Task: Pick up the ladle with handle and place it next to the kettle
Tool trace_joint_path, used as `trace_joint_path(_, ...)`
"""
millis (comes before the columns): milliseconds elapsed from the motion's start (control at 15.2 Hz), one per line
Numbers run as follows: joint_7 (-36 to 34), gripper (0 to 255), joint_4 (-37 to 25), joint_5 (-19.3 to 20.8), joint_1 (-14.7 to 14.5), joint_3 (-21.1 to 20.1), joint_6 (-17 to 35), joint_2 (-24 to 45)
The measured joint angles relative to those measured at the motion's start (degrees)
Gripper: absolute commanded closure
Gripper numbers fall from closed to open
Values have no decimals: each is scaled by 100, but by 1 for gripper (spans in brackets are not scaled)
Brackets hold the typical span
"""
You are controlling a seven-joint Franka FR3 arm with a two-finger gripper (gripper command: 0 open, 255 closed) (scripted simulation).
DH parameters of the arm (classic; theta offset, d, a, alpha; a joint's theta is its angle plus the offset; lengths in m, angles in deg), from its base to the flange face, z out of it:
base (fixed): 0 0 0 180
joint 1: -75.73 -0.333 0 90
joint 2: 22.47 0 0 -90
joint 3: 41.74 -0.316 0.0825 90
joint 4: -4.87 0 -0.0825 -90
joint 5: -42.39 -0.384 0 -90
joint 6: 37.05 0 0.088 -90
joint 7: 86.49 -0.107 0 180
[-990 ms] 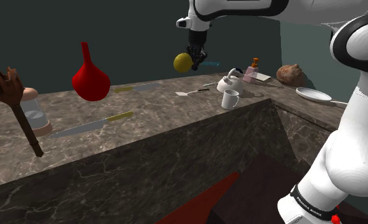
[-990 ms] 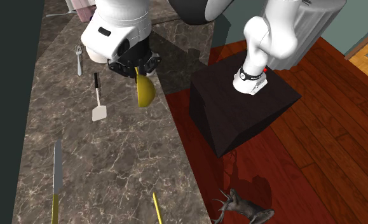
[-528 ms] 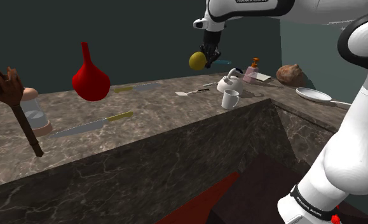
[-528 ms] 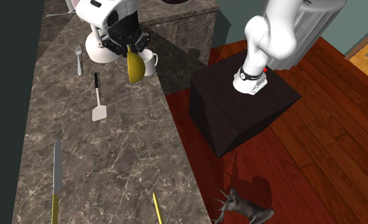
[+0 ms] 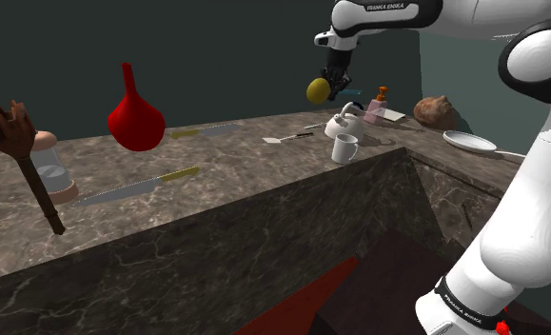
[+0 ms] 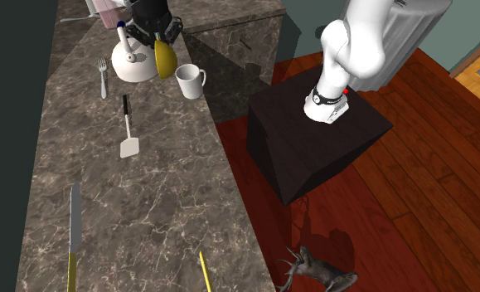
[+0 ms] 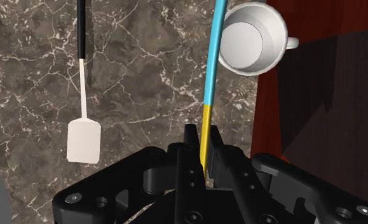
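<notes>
1. The gripper is closed narrowly on the ladle and holds it in the air above the counter.
2. In the wrist view both black fingers press against the yellow stretch of the ladle's thin handle. Further out from the gripper, the handle turns blue.
3. From above, the ladle's yellow bowl hangs under the gripper, between the white kettle and the white mug. It overlaps the kettle's side.
4. In the shoulder view the bowl floats higher than the kettle and slightly to its left. It touches neither the kettle nor the counter.
5. The mug stands upright near the counter's edge, just beside the kettle. In the wrist view the blue handle crosses the mug's rim.
6. A white spatula with a dark handle lies flat on the marble counter, near the kettle.
7. A fork lies just beside the kettle on its far side from the mug.
8. A knife lies well apart from the kettle, along the counter.
</notes>
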Motion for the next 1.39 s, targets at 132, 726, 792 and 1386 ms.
trace_joint_path(132,234,255,-29,-41,132,100,23,19)
trace_joint_path(726,296,255,612,-41,208,157,672,16)
trace_joint_path(792,291,255,659,-42,210,158,733,29)
trace_joint_path(1386,222,255,1340,-13,223,169,1420,38)
